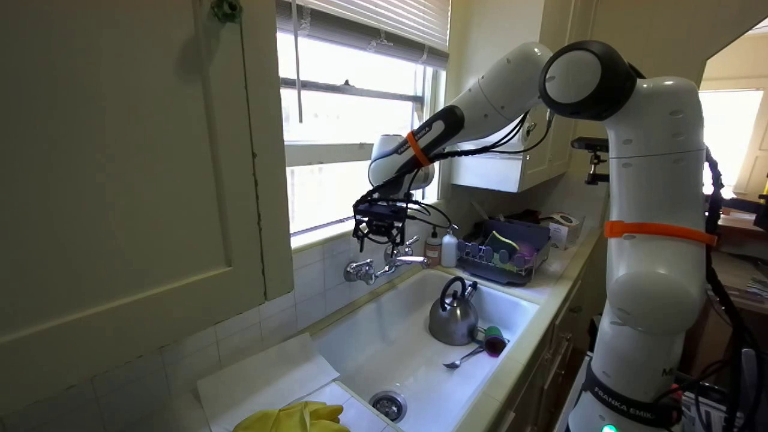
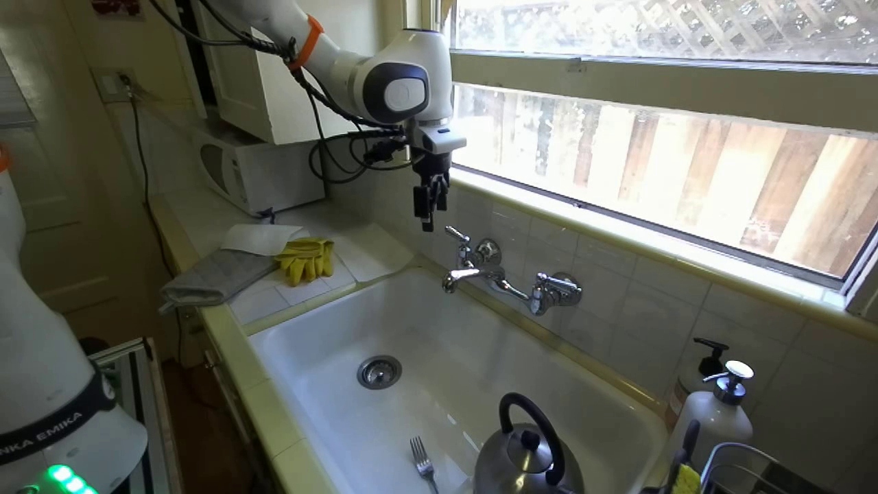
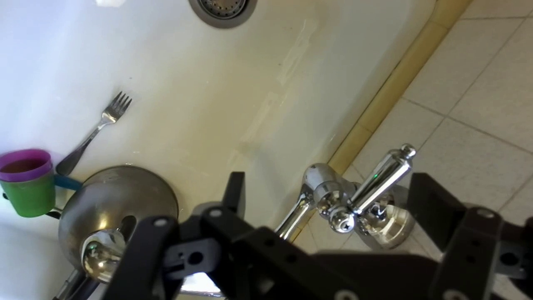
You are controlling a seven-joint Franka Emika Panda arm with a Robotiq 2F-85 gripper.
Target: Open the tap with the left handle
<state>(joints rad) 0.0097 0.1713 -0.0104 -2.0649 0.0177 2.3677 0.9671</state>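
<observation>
My jaws are spread, the gripper (image 3: 327, 189) pointing down. In my wrist view the left handle (image 3: 381, 181), a chrome lever, shows between the two fingers (image 3: 235, 193); in an exterior view I can see a gap between fingers and handle. It belongs to the tap (image 2: 499, 278), fixed to the wall (image 2: 621, 322) above the sink (image 2: 411, 315). Down in the sink I have the drain (image 2: 379, 372), fork (image 3: 87, 141), cups (image 3: 33, 198) and kettle (image 1: 454, 324). Yellow gloves (image 2: 305, 259) lie beyond the drain end; pump bottles (image 1: 448, 251) stand at the opposite end.
</observation>
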